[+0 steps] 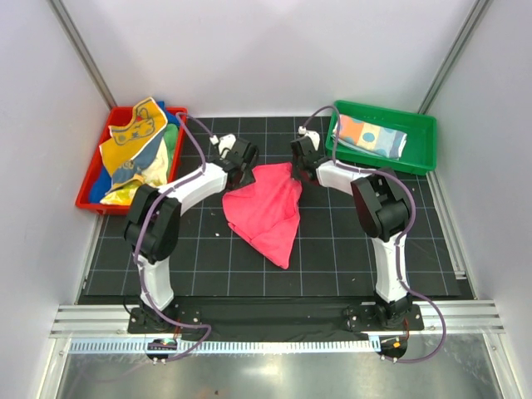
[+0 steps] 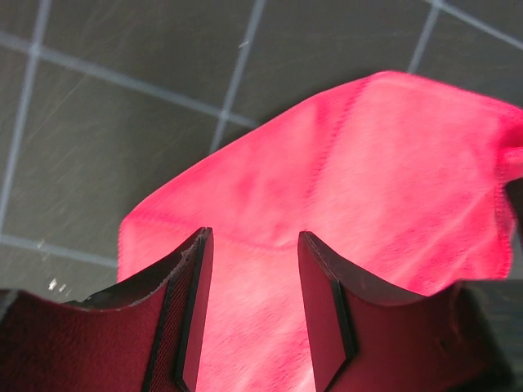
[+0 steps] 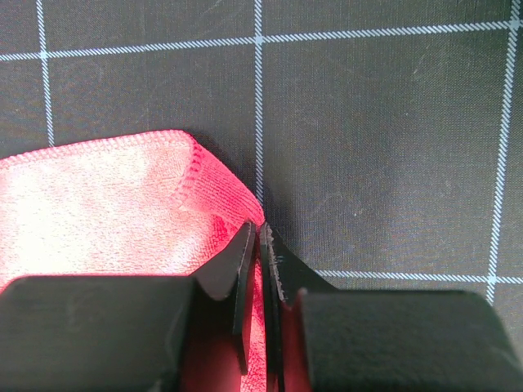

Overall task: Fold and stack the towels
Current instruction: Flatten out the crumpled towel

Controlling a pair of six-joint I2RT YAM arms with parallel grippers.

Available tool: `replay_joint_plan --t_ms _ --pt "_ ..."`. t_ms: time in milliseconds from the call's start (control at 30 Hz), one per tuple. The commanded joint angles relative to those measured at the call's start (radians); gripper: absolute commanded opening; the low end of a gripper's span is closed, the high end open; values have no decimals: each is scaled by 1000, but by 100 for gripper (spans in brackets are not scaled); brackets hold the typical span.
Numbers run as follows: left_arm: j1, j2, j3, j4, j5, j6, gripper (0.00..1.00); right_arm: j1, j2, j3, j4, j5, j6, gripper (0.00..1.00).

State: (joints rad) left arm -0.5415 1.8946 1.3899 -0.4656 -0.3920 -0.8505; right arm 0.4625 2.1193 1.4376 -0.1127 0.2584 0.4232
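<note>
A plain pink-red towel [image 1: 268,208] lies crumpled on the black grid mat between the two arms. My right gripper [image 1: 293,163] is shut on the towel's far right edge [image 3: 229,208]; a thin strip of red cloth shows between its pressed fingers [image 3: 245,269]. My left gripper [image 1: 239,166] hovers over the towel's far left part [image 2: 343,188], open, with cloth showing beneath the gap and nothing pinched. A folded pastel patchwork towel [image 1: 372,135] lies in the green tray [image 1: 420,158]. Several loose towels, with an orange-yellow one [image 1: 137,133] on top, fill the red tray [image 1: 91,179].
The black grid mat [image 1: 332,249] covers the table between grey side walls. The red tray stands at the far left, the green tray at the far right. Cables loop off both arms.
</note>
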Motion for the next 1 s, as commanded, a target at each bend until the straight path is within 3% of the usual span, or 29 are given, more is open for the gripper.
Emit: replay_joint_plan --t_ms 0,500,767,967 --pt "2 47 92 -28 32 76 49 -7 -59 -11 19 -7 17 13" --pt "-49 153 123 -18 70 191 46 -27 -70 -31 34 -38 32 13" --pt "-54 186 149 -73 -17 192 45 -36 -78 -43 44 -54 37 13" --pt "-54 170 162 -88 -94 197 38 -39 -85 -49 48 -57 37 13"
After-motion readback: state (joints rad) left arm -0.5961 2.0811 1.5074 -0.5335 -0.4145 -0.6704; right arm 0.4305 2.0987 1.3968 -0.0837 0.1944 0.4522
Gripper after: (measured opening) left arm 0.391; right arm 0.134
